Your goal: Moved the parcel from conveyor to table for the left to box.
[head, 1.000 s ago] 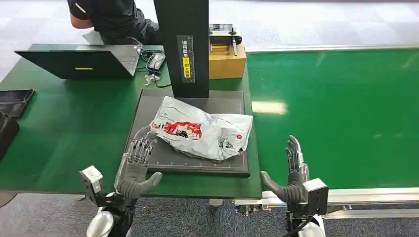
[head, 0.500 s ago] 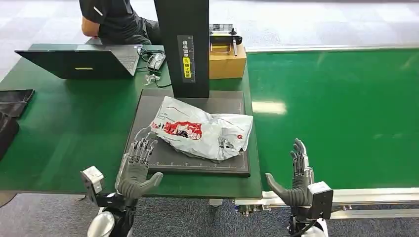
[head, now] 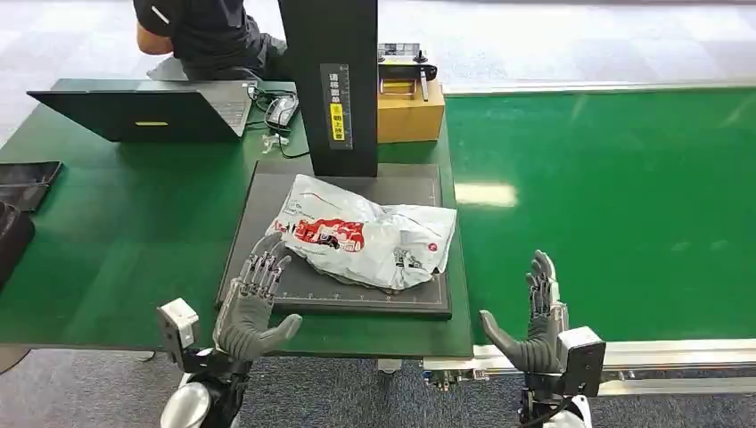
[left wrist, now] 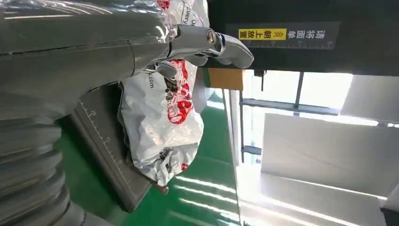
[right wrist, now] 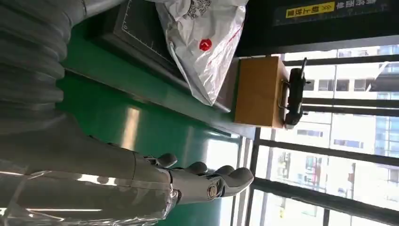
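— So, nearest first: what are the two hands doing?

— Both hold nothing, fingers apart. The left hand [head: 252, 303] hovers at the near left corner of the dark gridded mat [head: 267, 272], fingertips just short of the parcel [head: 364, 234]. The right hand [head: 532, 316] stands upright, palm turned inward, over the near edge of the green conveyor [head: 615, 196], well apart from the parcel.

— And the parcel itself?

— It is a white crumpled plastic mailer with red print, lying on the mat on the desk [head: 134, 214], in front of the black column [head: 328, 85]. It is not on the belt.

— Then which step is this?

— By my reading, the transfer to the desk looks done, and the right hand is clear of it. What remains is for the left hand to take the parcel for boxing.

— What does that call for?

— Reaching forward and to the right over the mat and closing on the soft bag, which will likely sag and slide, so a broad grip suits it.

— Anything farther back?

— A cardboard box [head: 409, 107], a laptop [head: 147, 109], and a seated person [head: 201, 36].
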Action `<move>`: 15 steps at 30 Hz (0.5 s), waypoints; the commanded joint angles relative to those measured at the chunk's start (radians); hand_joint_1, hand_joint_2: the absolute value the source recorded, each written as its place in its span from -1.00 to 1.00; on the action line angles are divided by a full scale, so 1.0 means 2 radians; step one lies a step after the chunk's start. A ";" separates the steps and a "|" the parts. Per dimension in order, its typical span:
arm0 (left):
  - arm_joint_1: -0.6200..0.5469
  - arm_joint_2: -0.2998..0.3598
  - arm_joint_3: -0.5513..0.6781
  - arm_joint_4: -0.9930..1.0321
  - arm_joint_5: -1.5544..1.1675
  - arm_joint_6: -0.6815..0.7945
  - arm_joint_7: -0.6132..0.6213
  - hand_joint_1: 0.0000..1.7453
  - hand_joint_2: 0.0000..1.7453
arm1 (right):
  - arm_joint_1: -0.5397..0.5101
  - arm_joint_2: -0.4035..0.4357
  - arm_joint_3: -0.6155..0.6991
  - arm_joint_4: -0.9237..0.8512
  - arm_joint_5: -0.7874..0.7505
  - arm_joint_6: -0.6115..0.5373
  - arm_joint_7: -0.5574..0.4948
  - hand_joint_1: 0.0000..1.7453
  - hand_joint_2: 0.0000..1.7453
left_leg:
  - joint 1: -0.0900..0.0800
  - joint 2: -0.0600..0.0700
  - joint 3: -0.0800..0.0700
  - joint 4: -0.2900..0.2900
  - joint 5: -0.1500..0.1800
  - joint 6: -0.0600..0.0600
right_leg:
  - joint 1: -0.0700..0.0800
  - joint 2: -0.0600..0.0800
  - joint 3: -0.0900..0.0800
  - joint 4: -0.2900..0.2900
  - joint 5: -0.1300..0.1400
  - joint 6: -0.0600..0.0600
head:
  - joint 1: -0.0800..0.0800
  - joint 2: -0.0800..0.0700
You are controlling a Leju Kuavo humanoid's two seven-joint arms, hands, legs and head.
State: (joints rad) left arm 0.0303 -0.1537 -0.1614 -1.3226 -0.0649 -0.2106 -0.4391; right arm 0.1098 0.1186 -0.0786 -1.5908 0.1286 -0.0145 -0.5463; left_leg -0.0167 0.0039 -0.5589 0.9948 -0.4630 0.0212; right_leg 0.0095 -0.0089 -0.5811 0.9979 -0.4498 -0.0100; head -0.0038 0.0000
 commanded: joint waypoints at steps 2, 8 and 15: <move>-0.015 -0.008 0.010 0.003 -0.026 -0.006 0.001 -1.00 1.00 | -0.002 0.017 -0.020 0.009 0.012 0.008 0.015 -1.00 1.00 | 0.000 0.000 0.001 -0.001 0.000 -0.001 | 0.000 0.000 0.001 0.000 0.000 0.001 | 0.000 0.000; -0.075 -0.009 -0.021 0.024 -0.123 0.032 -0.019 -1.00 1.00 | -0.016 0.015 -0.013 0.032 0.012 0.032 0.034 -1.00 1.00 | 0.001 -0.002 0.000 0.000 0.001 -0.001 | 0.000 -0.002 0.000 0.000 0.000 0.001 | 0.000 0.000; -0.099 -0.005 -0.043 0.035 -0.146 0.035 -0.038 -1.00 1.00 | -0.020 0.012 -0.013 0.041 0.010 0.036 0.043 -1.00 1.00 | 0.000 0.000 0.001 -0.001 0.000 -0.002 | 0.000 0.000 0.002 -0.001 0.000 0.001 | 0.000 0.000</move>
State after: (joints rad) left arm -0.0665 -0.1721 -0.1842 -1.3279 -0.3052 -0.1492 -0.4761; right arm 0.1007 0.1328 -0.0870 -1.5809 0.1518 0.0500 -0.4829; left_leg -0.0167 0.0041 -0.5584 0.9948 -0.4626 0.0212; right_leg 0.0096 -0.0089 -0.5806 0.9979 -0.4494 -0.0104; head -0.0038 0.0000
